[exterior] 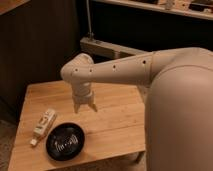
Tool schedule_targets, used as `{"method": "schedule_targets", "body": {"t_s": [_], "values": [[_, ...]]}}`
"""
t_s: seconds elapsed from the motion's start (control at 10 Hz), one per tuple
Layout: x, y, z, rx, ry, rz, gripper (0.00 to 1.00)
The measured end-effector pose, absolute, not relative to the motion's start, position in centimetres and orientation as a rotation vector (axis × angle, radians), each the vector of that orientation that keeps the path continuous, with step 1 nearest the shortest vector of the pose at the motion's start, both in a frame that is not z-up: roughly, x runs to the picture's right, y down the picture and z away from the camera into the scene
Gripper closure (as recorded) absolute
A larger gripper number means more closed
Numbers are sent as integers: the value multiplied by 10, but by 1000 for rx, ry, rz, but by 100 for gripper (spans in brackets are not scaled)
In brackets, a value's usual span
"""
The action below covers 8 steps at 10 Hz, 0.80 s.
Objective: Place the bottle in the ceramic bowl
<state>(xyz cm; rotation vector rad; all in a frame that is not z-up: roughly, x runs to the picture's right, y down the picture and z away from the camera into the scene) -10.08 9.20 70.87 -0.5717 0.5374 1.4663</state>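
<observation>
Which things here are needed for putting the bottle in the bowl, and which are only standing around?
For the job: bottle lying on the table; black bowl beside it; open gripper above the table.
Only around: grey bar behind the table; shelf at the top.

Dim warm light, glare in ceramic bowl
</observation>
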Motion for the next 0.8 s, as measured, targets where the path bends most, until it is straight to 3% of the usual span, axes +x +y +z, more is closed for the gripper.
{"method": "schedule_targets", "body": {"t_s": [0.6,0.8], "values": [[-81,13,771,-513,562,1561,35],[-76,7,780,-620,571,1661,35]]}}
